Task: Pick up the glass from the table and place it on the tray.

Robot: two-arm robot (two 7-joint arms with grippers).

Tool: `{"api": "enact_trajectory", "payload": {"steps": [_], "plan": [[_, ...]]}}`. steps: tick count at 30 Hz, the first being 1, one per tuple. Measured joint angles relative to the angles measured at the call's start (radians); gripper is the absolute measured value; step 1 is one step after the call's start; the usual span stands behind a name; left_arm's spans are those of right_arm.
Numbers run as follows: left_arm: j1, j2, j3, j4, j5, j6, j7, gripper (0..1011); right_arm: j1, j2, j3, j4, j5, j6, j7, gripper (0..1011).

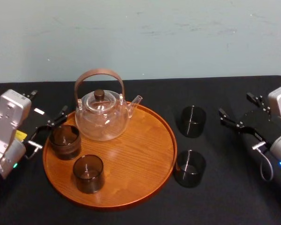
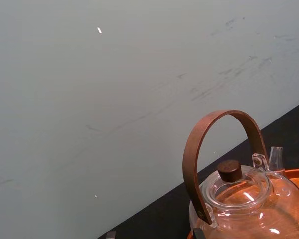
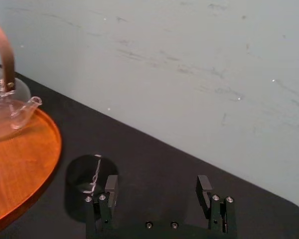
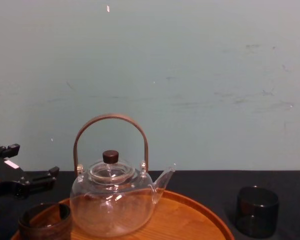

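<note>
The farther dark cylindrical glass (image 1: 193,121) stands on the black counter (image 1: 225,197), between the round orange-brown wooden tray (image 1: 131,159) and the counter's right edge. The right tool (image 1: 234,104), spread wide and empty, should be centred around it before closing. The left tool (image 1: 49,129) is parked, spread, beside the tray.

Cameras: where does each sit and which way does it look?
Head view: up high, looking down on the tray; left gripper and right gripper at the sides.
Chest view: low, looking across at the teapot; left gripper lower left.
Left wrist view: on the left arm, facing teapot and wall.
Right wrist view: behind the right gripper, facing a glass.
All four share the teapot.
</note>
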Motion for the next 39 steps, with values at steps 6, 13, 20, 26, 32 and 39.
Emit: {"api": "enact_trajectory", "payload": {"steps": [6, 13, 20, 26, 32, 39], "plan": [[0.0, 0.0, 0.0, 0.0, 0.0, 0.0, 0.0, 1002, -0.054, 0.033, 0.031, -0.07, 0.035, 0.056, 0.039, 1002], [0.0, 0.0, 0.0, 0.0, 0.0, 0.0, 0.0, 1001, -0.115, 0.069, 0.063, -0.137, 0.066, 0.112, 0.075, 1002], [0.0, 0.0, 0.0, 0.0, 0.0, 0.0, 0.0, 1001, -0.166, 0.099, 0.085, -0.181, 0.071, 0.145, 0.115, 1002], [0.0, 0.0, 0.0, 0.0, 0.0, 0.0, 0.0, 1001, -0.197, 0.124, 0.093, -0.206, 0.07, 0.157, 0.154, 1002], [0.0, 0.0, 0.0, 0.0, 0.0, 0.0, 0.0, 1001, -0.228, 0.149, 0.096, -0.23, 0.055, 0.17, 0.195, 1002], [0.0, 0.0, 0.0, 0.0, 0.0, 0.0, 0.0, 1001, -0.249, 0.162, 0.094, -0.245, 0.035, 0.177, 0.238, 1002]]}}
